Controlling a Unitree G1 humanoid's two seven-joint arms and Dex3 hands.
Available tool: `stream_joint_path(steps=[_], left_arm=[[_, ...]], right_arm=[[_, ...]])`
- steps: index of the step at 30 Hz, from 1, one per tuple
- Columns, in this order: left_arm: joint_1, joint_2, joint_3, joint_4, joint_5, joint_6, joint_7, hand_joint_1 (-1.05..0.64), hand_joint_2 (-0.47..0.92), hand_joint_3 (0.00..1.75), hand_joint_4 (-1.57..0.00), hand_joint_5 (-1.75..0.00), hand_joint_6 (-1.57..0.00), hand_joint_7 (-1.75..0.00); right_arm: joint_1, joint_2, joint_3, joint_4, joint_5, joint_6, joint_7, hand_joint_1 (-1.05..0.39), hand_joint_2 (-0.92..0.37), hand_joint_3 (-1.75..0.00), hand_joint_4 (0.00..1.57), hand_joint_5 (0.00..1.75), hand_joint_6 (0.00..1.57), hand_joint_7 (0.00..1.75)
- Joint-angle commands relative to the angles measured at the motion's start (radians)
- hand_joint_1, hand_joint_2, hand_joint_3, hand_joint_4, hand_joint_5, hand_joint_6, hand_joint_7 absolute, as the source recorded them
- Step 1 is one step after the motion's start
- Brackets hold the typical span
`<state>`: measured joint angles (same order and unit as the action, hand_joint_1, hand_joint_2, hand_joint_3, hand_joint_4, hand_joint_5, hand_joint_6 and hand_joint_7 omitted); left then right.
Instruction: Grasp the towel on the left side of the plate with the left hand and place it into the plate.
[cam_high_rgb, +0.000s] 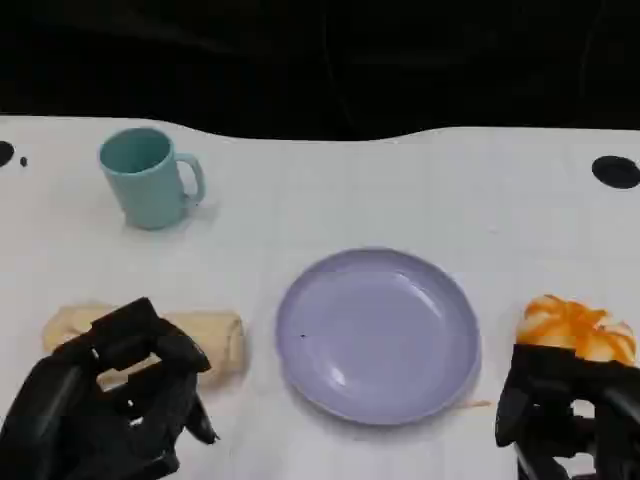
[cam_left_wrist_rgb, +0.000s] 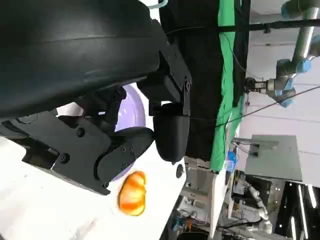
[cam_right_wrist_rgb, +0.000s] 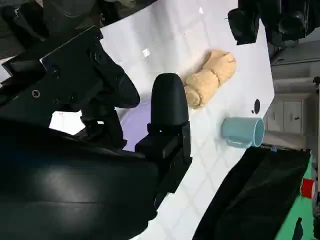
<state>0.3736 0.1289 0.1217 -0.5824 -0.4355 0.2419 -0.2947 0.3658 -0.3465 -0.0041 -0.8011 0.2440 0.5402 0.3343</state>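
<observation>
Towel waits left of the plate

Towel (cam_high_rgb: 200, 340), a soft beige roll, lies at the lower left of the head view, just beside the lilac plate (cam_high_rgb: 378, 335). It should be light and limp (likely to sag at both ends), so a grasp round its middle seems safest. The left hand (cam_high_rgb: 110, 400) hovers over its near end, fingers nearly closed, holding nothing. Bare white desk (cam_high_rgb: 330, 200) lies between towel and plate; the teal mug (cam_high_rgb: 150, 178) stands well apart.
</observation>
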Motion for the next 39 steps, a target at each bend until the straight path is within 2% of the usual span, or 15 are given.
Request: stream_joint_path(steps=[1,30,32,33,35,39], left_arm=[[0.004,0.014,0.002,0.004,0.003,-0.011,-0.004,-0.15,0.58,1.04,-0.85,-1.63,-0.8,-1.41],[0.011,0.025,0.01,-0.01,0.0,-0.006,-0.003,-0.15,0.59,1.04,-0.84,-1.61,-0.8,-1.4],[0.012,0.029,0.013,-0.012,0.004,-0.014,-0.005,-0.17,0.6,0.94,-0.79,-1.42,-0.81,-1.13],[0.011,0.029,0.012,-0.013,0.014,-0.021,0.0,-0.17,0.61,0.92,-0.79,-1.36,-0.83,-1.04],[0.011,0.032,0.012,-0.027,0.046,-0.026,0.019,-0.17,0.6,0.88,-0.81,-1.13,-0.88,-0.76],[0.005,0.071,0.013,-0.062,0.136,-0.024,0.032,-0.18,0.72,0.63,-0.69,-1.02,-0.85,-0.45]], right_arm=[[-0.005,-0.011,-0.004,-0.006,0.004,0.014,-0.004,-0.04,-0.52,-1.26,0.73,1.75,0.61,1.59],[-0.001,-0.009,0.005,-0.024,-0.007,0.023,-0.012,-0.01,-0.52,-1.26,0.73,1.75,0.61,1.59],[0.001,-0.009,0.006,-0.027,-0.009,0.022,-0.013,-0.02,-0.52,-1.25,0.73,1.75,0.6,1.59],[0.002,-0.01,0.006,-0.028,-0.009,0.022,-0.013,-0.02,-0.52,-1.25,0.73,1.75,0.6,1.59],[0.005,-0.013,0.009,-0.034,-0.012,0.018,-0.012,-0.02,-0.53,-1.25,0.72,1.75,0.6,1.59],[0.007,-0.014,0.017,-0.049,-0.018,0.021,-0.015,-0.03,-0.52,-1.25,0.72,1.75,0.6,1.59]])
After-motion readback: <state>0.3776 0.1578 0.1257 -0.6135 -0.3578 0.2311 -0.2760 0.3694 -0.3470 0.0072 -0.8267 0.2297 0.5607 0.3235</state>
